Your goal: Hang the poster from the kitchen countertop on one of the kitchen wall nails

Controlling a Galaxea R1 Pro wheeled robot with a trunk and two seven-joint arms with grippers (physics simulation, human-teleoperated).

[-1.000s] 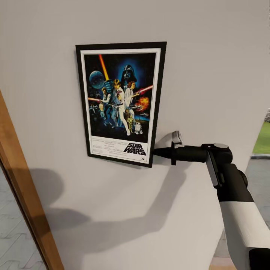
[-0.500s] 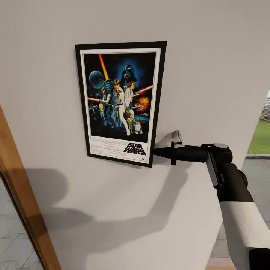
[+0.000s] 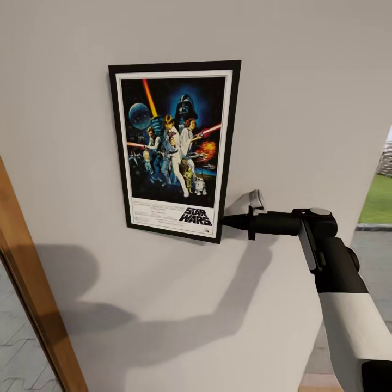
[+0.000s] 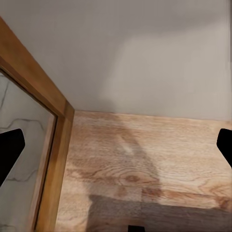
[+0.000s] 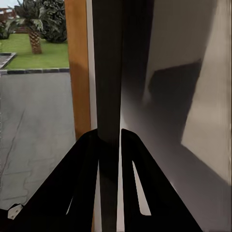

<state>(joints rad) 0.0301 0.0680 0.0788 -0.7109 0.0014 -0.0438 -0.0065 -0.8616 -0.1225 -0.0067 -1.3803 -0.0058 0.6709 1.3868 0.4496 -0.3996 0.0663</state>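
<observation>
Nothing moved but slight camera drift. Right claw point(image 3: 227, 220) stays clamped on poster point(image 3: 173, 147) lower right edge; poster upright, left of claw, flat against wall point(image 3: 305, 98).

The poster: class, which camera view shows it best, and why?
The head view. It shows the whole poster face-on against the wall, with the right gripper at its lower corner. The right wrist view gives just its dark edge between the fingers; the left wrist view faces the floor.

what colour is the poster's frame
Black, with a white inner border; the poster shows best in the head view.
</observation>
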